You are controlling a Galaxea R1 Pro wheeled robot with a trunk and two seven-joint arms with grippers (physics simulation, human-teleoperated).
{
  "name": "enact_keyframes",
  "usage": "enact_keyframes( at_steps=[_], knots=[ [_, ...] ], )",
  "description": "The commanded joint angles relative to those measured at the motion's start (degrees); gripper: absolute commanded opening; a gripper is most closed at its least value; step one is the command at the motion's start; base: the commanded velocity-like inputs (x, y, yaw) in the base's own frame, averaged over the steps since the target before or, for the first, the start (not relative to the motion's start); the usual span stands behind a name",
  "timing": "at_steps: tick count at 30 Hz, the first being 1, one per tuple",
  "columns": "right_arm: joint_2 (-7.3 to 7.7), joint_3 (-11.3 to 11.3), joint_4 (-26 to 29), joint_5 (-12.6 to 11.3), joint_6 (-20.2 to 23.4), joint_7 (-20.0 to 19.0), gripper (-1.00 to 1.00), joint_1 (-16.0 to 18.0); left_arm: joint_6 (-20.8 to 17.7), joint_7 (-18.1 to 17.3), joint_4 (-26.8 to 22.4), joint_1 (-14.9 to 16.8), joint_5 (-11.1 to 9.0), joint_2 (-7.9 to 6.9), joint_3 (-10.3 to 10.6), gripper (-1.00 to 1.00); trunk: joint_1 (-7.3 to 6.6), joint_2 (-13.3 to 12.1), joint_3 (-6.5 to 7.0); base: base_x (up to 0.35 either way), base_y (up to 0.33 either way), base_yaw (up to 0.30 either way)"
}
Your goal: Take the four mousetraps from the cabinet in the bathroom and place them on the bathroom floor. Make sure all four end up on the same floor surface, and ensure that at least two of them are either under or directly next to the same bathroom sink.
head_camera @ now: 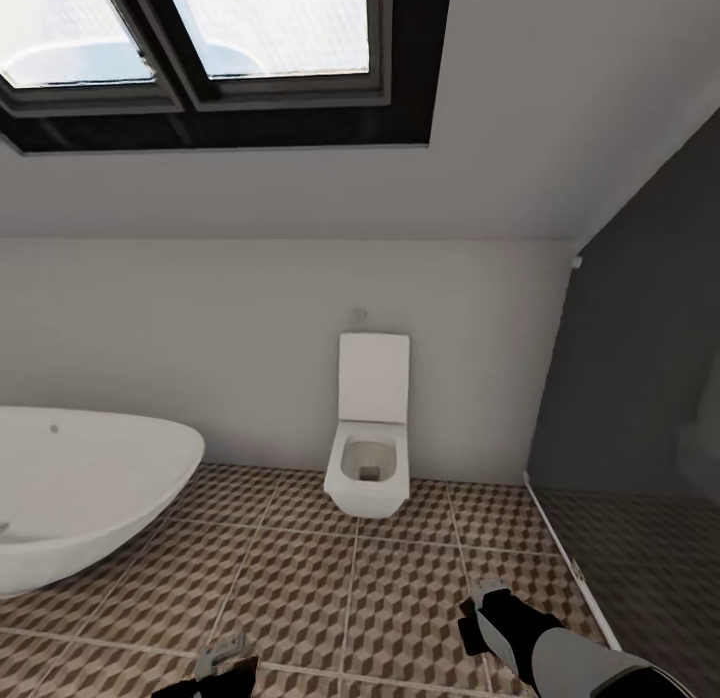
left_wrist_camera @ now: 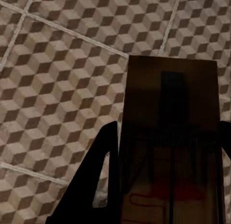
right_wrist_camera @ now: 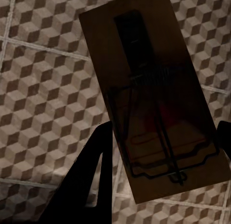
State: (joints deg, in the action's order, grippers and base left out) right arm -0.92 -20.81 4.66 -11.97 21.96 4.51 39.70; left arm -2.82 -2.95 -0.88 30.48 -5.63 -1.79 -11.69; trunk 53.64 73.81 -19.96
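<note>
The robot is carrying one mousetrap in each gripper while facing the toilet [head_camera: 368,448] and the bathtub [head_camera: 80,503], with the cube-patterned bathroom floor [head_camera: 330,578] spreading out ahead.

The job in hand looks to be getting these traps to the floor near the sink, which is somewhere off from here, so the base probably needs turning before anything is let go. To do it well, each trap should be brought low and level over a tile before release, so that it lands flat with the wire side up and does not skid away. Setting the two of them side by side at the foot of the sink would satisfy the two-trap condition in one go.

In the left wrist view, the left gripper [left_wrist_camera: 166,185] is clamping a dark board [left_wrist_camera: 171,137] that sticks out over the tiles. In the right wrist view, the right gripper [right_wrist_camera: 161,176] is gripping the second trap [right_wrist_camera: 154,98], which is tilted, its wire bar and spring facing the camera. Both arms are hanging low at the bottom of the head view, the right forearm [head_camera: 560,648] angling inward, though the left one is barely visible there.
</note>
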Motion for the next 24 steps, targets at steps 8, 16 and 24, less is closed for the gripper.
enact_keyframes(
  at_steps=[8, 16, 24],
  knots=[
    [0.11, -0.4, 0.2, -0.7, 0.3, 0.2, -1.00, 0.0, -2.2, -0.1, -6.0, 0.0, -0.3, -4.16, 0.0, -1.00, 0.03, 0.0, -0.07, 0.324, 0.000, 0.000],
    [0.13, -0.4, 0.3, -0.8, -0.2, 0.2, -1.00, 0.0, -4.6, -0.7, -9.5, 0.0, -0.2, -5.74, 0.1, -1.00, 0.03, 0.0, -0.07, 0.324, 0.000, 0.000],
    [0.08, -0.5, 0.3, -0.8, -0.3, 0.1, -1.00, 0.0, -4.1, -0.8, -9.8, 0.0, 0.2, -6.40, 0.4, -1.00, 0.03, 0.0, -0.07, 0.324, 0.000, 0.000]
  ],
)
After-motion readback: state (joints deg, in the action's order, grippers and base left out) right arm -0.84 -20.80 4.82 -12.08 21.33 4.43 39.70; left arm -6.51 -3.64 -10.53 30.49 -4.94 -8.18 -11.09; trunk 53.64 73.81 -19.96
